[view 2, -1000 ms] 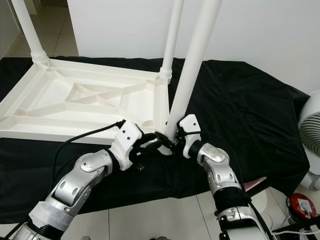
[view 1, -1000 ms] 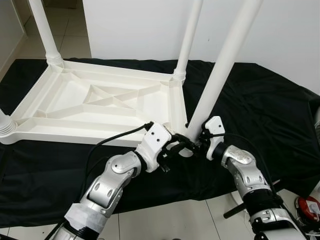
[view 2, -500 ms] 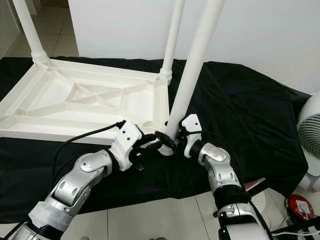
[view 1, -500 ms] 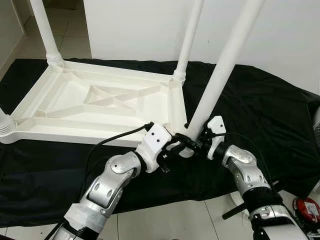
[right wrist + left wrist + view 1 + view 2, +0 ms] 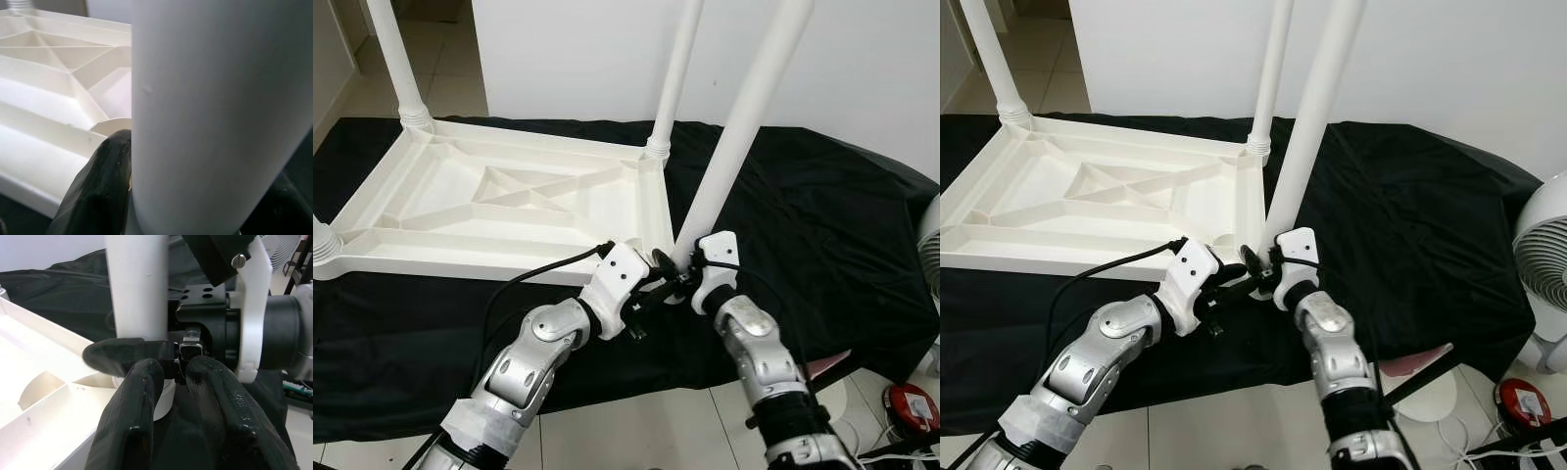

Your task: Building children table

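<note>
A white plastic table top [image 5: 440,196] lies upside down on a black cloth [image 5: 822,225]. Three white legs stand in its corners: far left [image 5: 396,59], far right [image 5: 671,78] and near left [image 5: 321,243]. A fourth leg [image 5: 734,137] leans over the near right corner, its foot at the socket. My right gripper [image 5: 679,281] is shut on this leg just above its foot; one black finger [image 5: 105,181] presses against the leg [image 5: 215,107]. My left gripper [image 5: 654,292] is right beside it, fingers [image 5: 139,401] slightly apart, tips at the leg's foot [image 5: 137,284].
A white fan [image 5: 1542,255] stands on the tiled floor at the right, with a red object [image 5: 913,406] and cables near it. A white wall rises behind the cloth. A black cable [image 5: 538,269] runs along my left arm.
My right arm has swung in toward the left, with its wrist closer to the table corner. The held leg has shifted slightly left with it. The left arm has stayed put.
</note>
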